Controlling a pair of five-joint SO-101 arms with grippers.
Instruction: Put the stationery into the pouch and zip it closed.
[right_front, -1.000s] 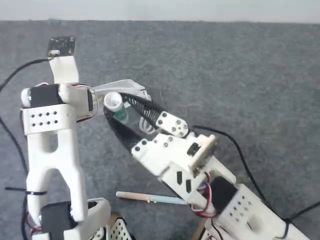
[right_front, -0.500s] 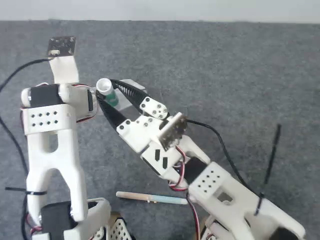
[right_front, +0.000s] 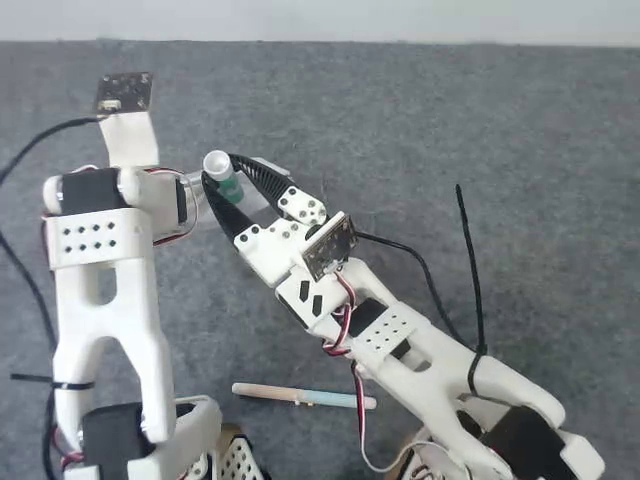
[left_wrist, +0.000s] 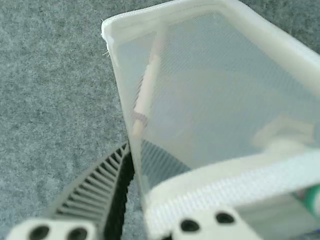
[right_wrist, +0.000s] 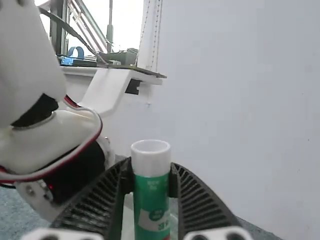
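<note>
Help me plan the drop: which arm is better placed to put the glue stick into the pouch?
Right. The right claw grips the green-and-white glue stick beside the translucent white mesh pouch, which the left claw holds.

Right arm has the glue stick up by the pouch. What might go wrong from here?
1. The glue stick in the right gripper sits near the pouch zipper rim. Released off the opening, it may bounce onto the table.
2. The left gripper pinches one pouch edge, so a nudge may fold the mouth shut.
3. The pen lies near the arm bases, likely an awkward reach.
</note>
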